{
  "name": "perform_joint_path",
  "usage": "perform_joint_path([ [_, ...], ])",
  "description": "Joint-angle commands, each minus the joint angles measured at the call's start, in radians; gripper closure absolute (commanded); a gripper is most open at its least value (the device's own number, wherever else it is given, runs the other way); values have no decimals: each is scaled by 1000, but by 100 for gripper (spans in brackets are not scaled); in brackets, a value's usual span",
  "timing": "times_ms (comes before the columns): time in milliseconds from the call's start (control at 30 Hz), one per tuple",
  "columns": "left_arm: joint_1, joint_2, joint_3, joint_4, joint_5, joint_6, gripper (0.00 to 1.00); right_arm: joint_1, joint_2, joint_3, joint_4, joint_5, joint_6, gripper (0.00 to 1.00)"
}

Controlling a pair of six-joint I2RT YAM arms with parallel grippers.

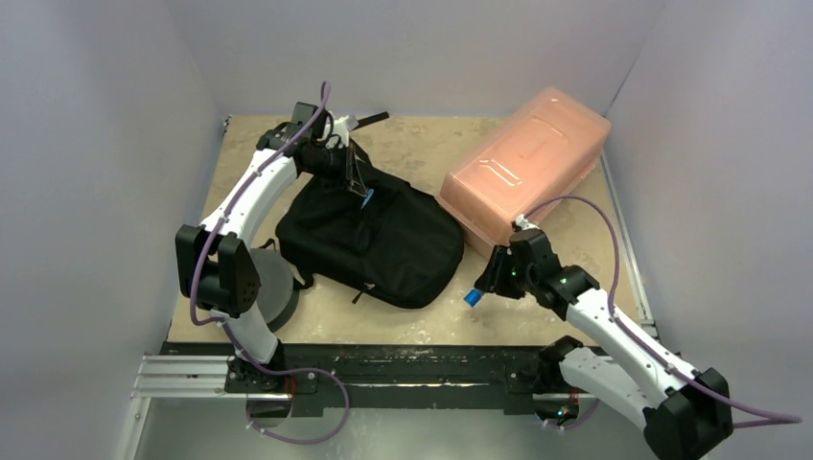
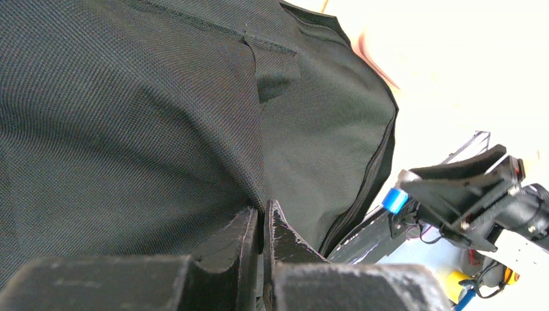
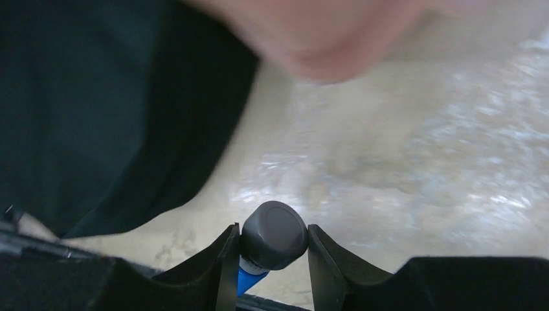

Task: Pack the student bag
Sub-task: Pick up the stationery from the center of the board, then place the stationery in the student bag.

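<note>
Beige tabletop [image 1: 422, 144]: pink box [image 1: 527, 158] beside bag [image 1: 383, 244].

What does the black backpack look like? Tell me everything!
The student bag is big, black and soft, made of woven cloth with seams and a zipper along its edge. It lies flat on the beige table beside the pink box, rounded end toward the arms' bases. The left pincer pinches a fold of its cloth at the far end. A strap pokes out near-left. The right pincer, holding a blue glue stick, is apart from it.
</note>
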Motion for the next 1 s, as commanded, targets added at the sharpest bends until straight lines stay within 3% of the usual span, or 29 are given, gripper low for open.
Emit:
perform_joint_path([
  [0,-22,-65,23,38,97,-22,100,178,-31,80,171,-33,-90,100],
  [133,-21,-70,22,40,93,-21,100,385,73,217,248,84,-149,100],
  [200,-21,-74,20,42,92,-21,100,417,141,283,293,119,-164,100],
  [600,-22,-109,6,57,87,-21,100,409,581,493,863,283,-142,100],
  [967,-16,-113,11,56,92,-20,100,350,899,572,1252,92,-154,100],
])
